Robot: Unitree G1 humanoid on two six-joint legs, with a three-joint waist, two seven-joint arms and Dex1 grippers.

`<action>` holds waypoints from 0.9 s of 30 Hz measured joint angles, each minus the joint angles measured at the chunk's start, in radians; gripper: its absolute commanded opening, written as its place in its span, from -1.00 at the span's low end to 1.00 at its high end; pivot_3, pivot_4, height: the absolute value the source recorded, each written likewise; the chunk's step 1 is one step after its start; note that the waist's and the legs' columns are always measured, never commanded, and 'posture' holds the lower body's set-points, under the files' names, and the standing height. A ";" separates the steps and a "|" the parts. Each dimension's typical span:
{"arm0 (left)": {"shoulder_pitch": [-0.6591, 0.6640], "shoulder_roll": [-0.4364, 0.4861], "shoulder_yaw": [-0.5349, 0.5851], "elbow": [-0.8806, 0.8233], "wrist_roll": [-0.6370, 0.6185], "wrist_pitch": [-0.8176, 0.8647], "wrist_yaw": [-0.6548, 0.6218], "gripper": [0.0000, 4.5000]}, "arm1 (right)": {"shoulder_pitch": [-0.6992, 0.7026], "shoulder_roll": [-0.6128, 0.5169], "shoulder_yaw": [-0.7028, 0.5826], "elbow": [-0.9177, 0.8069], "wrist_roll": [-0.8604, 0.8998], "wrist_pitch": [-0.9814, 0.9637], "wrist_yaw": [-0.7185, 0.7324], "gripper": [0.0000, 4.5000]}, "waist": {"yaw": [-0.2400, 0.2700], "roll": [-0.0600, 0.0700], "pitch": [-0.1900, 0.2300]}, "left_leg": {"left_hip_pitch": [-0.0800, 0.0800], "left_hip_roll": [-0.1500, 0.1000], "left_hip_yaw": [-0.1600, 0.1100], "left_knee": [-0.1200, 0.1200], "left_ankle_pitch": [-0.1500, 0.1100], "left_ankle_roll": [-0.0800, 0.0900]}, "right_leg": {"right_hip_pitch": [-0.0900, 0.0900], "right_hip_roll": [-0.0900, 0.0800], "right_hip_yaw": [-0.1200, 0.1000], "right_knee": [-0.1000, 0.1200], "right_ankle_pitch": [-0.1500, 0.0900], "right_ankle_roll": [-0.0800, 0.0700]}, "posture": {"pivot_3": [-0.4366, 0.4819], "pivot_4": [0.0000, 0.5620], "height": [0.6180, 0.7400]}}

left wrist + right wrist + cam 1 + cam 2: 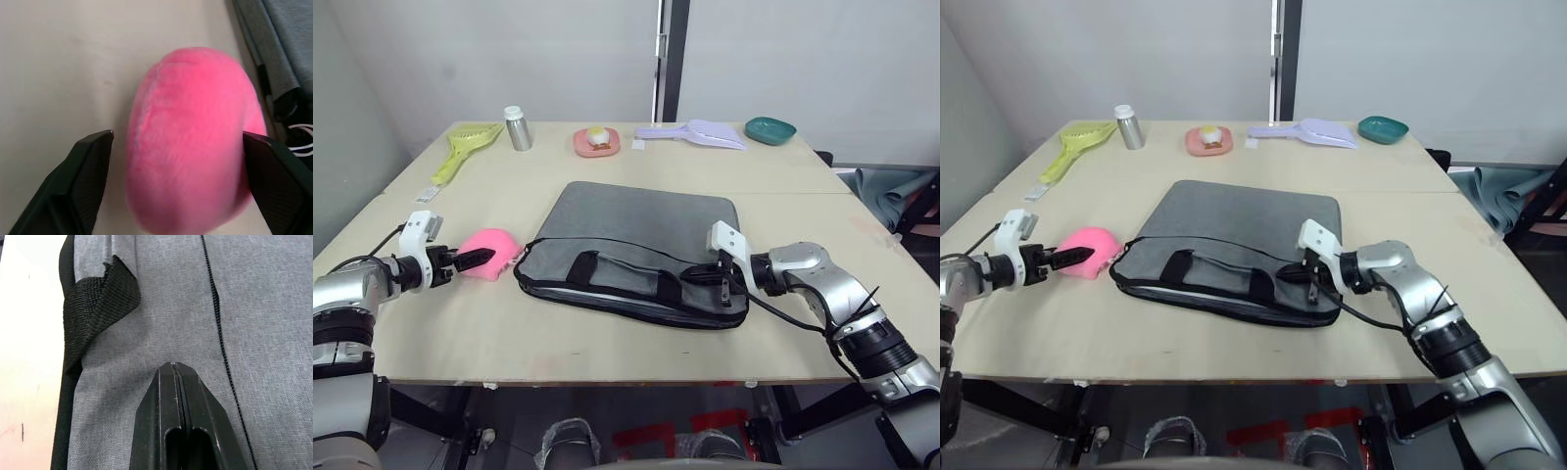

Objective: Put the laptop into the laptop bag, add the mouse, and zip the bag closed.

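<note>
Laptop bag (636,250) lies flat mid-table at the near edge — right gripper (178,377) with fingers pressed together rests on its grey top. Left gripper (178,142) spread wide around the pink plush toy (193,142), just beside the bag.

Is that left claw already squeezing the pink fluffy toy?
No. The left gripper is open, its two black fingers standing apart on either side of the pink plush toy.
</note>
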 measured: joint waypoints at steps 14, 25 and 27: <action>0.243 0.045 0.103 -0.265 -0.117 0.185 -0.112 -0.89 | -0.058 0.015 0.036 0.038 -0.016 0.087 -0.027 -1.00 | -0.010 -0.001 -0.003 | 0.003 0.000 0.000 -0.003 0.000 0.000 | 0.002 0.000 0.001 -0.004 0.000 -0.001 | -0.05 -0.47 1.00; 0.400 0.104 0.208 -0.386 -0.192 0.280 -0.136 -0.89 | -0.061 0.026 0.048 0.048 -0.026 0.087 -0.055 -1.00 | -0.011 -0.002 -0.005 | 0.004 0.000 -0.002 -0.009 -0.001 0.000 | 0.002 0.001 0.001 -0.005 0.000 0.000 | -0.05 -0.47 1.00; 0.400 0.103 0.230 -0.386 -0.208 0.307 -0.127 -0.89 | -0.060 0.029 0.051 0.048 -0.026 0.087 -0.055 -1.00 | -0.012 -0.005 -0.007 | 0.005 0.000 -0.002 -0.011 -0.001 -0.001 | 0.002 0.001 0.001 -0.005 0.000 -0.001 | -0.05 -0.47 1.00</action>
